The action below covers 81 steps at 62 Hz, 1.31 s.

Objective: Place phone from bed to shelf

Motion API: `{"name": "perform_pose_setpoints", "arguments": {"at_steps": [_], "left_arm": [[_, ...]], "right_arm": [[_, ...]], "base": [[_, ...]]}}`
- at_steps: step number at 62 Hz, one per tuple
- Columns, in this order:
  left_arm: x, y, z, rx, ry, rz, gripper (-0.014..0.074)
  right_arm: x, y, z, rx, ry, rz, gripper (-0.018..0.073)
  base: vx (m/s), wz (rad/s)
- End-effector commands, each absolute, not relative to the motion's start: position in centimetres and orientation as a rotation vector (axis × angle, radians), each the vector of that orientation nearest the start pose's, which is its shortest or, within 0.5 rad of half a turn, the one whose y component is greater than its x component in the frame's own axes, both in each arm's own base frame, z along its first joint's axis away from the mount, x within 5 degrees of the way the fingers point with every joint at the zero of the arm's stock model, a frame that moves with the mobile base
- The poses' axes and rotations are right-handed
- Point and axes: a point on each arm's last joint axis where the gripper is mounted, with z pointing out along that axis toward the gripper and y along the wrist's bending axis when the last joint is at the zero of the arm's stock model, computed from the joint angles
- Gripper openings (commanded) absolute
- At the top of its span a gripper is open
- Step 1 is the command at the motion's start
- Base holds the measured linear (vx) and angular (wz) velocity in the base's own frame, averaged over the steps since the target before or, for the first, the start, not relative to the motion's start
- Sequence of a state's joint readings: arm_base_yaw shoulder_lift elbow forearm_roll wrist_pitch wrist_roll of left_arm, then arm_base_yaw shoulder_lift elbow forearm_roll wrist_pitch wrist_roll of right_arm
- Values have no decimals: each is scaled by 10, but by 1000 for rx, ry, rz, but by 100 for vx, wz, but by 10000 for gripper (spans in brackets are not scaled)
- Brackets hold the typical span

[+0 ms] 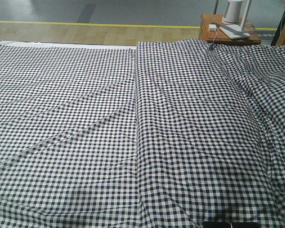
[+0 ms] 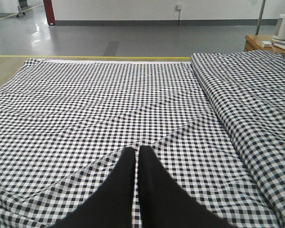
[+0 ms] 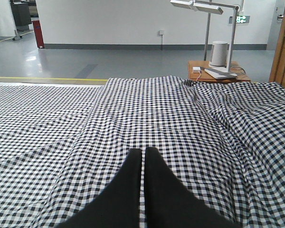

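creased gingham bed, seam down middle, left gripper pinched closed, holding nothing, right gripper likewise, both above sheet

bed | black-and-white gingham sheets | creased | seam down the middle

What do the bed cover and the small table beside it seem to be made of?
The bed cover looks like thin matte woven fabric, probably cotton: it creases softly and shows a gingham check. The bedside table looks like reddish-brown wood or veneer, smooth with slight sheen; unclear which.
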<state>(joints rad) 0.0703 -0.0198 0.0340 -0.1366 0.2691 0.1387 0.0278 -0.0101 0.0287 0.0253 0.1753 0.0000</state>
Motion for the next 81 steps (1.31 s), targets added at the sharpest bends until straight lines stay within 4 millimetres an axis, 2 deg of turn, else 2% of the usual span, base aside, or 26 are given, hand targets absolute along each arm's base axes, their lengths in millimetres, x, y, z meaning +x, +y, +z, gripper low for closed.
{"name": "perform_pose_setpoints", "arguments": {"at_steps": [1,81], "left_arm": [[55,1,184,-41,1693,18,1],[55,1,184,-41,1693,18,1]], "right_arm": [[57,1,193,-16,1606,24,-8],[57,1,194,-19,1591,21,-8]], "base": [[0,0],[0,0]]}}
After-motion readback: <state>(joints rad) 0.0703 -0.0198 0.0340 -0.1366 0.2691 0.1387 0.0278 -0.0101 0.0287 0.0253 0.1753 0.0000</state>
